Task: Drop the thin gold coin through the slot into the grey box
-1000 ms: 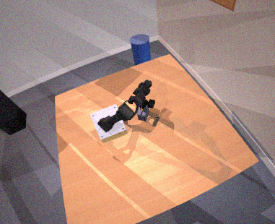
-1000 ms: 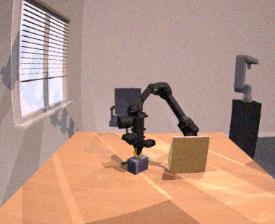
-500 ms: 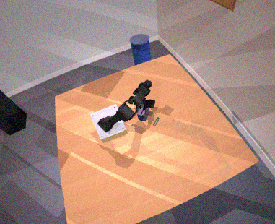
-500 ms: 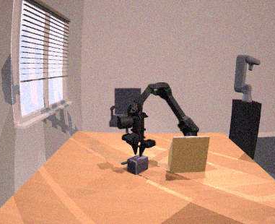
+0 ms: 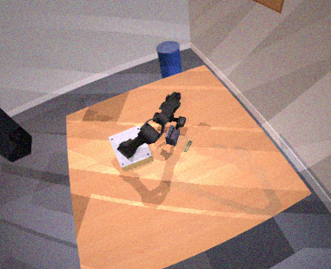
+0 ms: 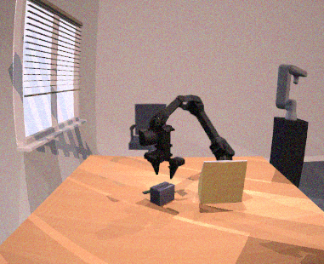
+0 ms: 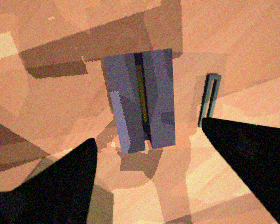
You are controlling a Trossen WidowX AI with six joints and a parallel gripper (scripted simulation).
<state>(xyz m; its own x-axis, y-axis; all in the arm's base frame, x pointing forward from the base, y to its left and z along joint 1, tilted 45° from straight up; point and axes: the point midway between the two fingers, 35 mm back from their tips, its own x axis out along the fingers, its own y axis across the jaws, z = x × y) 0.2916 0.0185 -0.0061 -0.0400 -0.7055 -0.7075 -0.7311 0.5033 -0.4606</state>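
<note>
The grey box [image 5: 173, 135] [image 6: 162, 193] [image 7: 125, 95] stands on the wooden table. In the wrist view a dark slot [image 7: 139, 62] runs along its lid, and a thin gold sliver of the coin [image 7: 144, 102] shows down inside it. My gripper [image 5: 175, 127] [image 6: 164, 174] [image 7: 150, 133] is open and empty. It hangs a little above the box, with one finger on each side of the slot line. The dark-green holder [image 5: 188, 145] [image 7: 205, 102] lies empty on the table just beside the box.
The arm's white base plate [image 5: 118, 141] shows as a pale upright slab [image 6: 223, 181] right of the box in the exterior view. A blue cylinder [image 5: 168, 58] stands on the floor beyond the table's far edge. A dark cabinet [image 5: 3, 134] [image 6: 288, 145] stands off the table.
</note>
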